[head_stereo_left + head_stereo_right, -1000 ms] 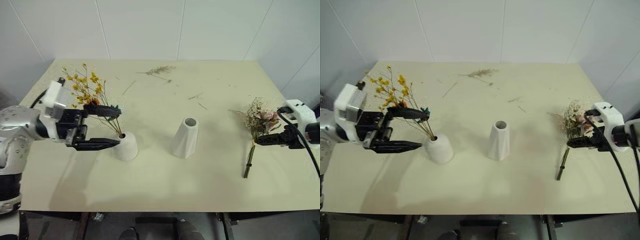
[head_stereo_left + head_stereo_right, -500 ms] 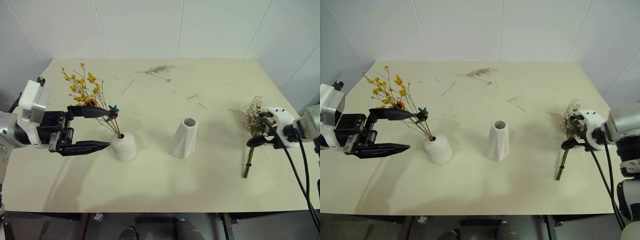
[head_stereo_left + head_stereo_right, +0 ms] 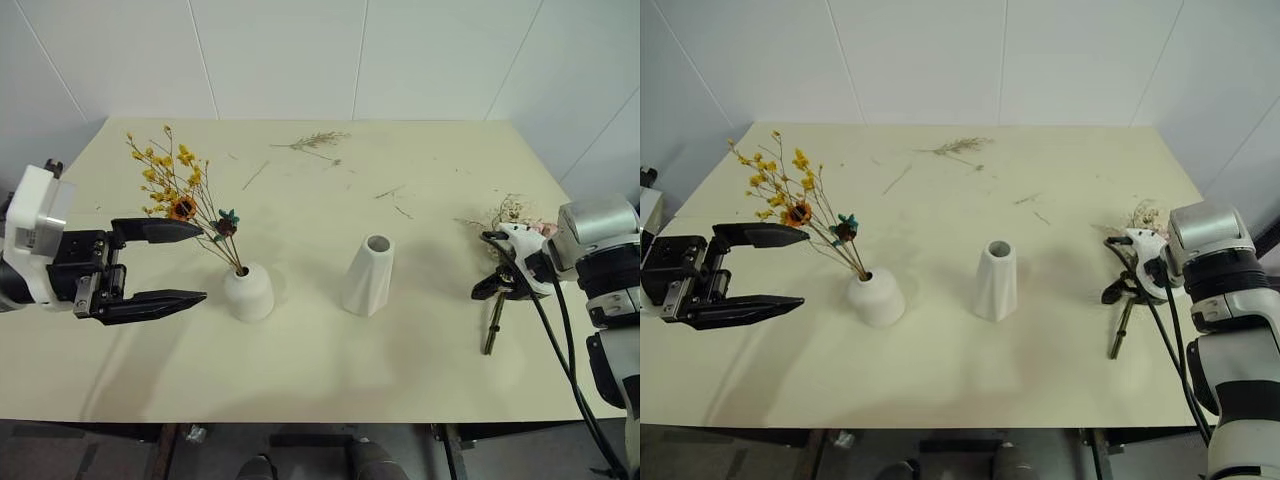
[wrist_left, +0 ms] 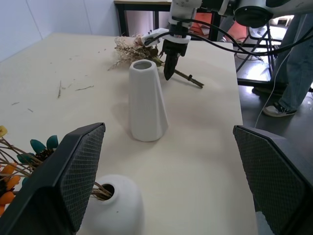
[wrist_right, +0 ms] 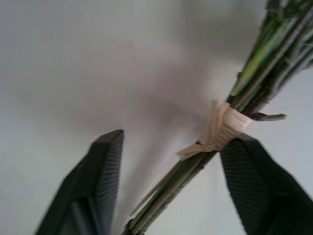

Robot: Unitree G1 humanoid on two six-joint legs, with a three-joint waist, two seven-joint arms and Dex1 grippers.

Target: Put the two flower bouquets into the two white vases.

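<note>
Near the left edge of the table [image 3: 300, 380], the dome vase [image 3: 248, 292] is standing with the yellow bouquet [image 3: 180, 200] in its small hole, the stems leaning toward the far left corner. The left gripper [image 3: 170, 265] is hanging just beside this vase, on the side of the left edge, with its jaws released and wide apart, holding nothing. In the middle of the table the cone vase [image 3: 369, 275] is standing upright and empty. Near the right edge the rose bouquet [image 3: 1137, 225] is lying flat, its stems pointing toward the near edge. The right gripper [image 5: 171, 188] is pointing down over the tied part of the stems; its fingers [image 5: 105, 171] are standing on both sides of them, partly open, not clamping them.
</note>
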